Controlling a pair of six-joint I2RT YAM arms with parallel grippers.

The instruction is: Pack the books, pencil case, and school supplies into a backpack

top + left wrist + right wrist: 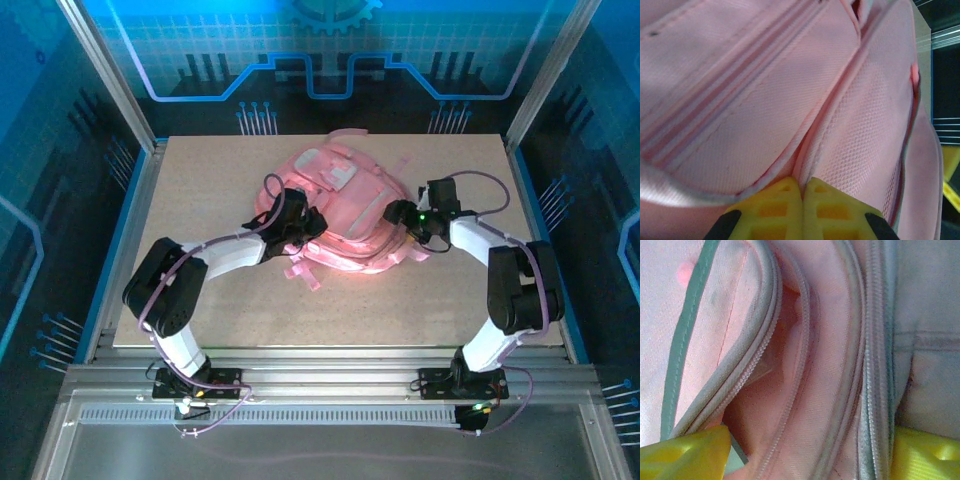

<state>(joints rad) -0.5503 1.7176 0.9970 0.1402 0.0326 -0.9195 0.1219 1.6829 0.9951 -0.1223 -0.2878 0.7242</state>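
- The large pink fabric backpack (345, 215) lies flat near the middle of the beige counter (400, 310), its whitish patch (335, 172) toward the far edge and loose pink straps (300, 272) trailing at the near side.
- Left jaws: closed, with the yellow fingers (780, 210) meeting at a fold where two woven panels join on the bag's left flank. Whether any cloth is caught between them I cannot tell.
- Right jaws: open, with one yellow finger (685, 455) on each side of a grey-toothed zip (875, 340) on the bag's right side. The pocket mouth gapes a little between them.
- Handling, as I judge it: the bag is soft and limp, probably light, and it will sag and fold rather than keep its shape. A one-sided pull would drag it across the counter.
- Best hold: the stiffer piped zip edge or a seam ridge, not the flat mesh, which would slip or bunch up.
- One side should pin the bag while the other spreads the opening.
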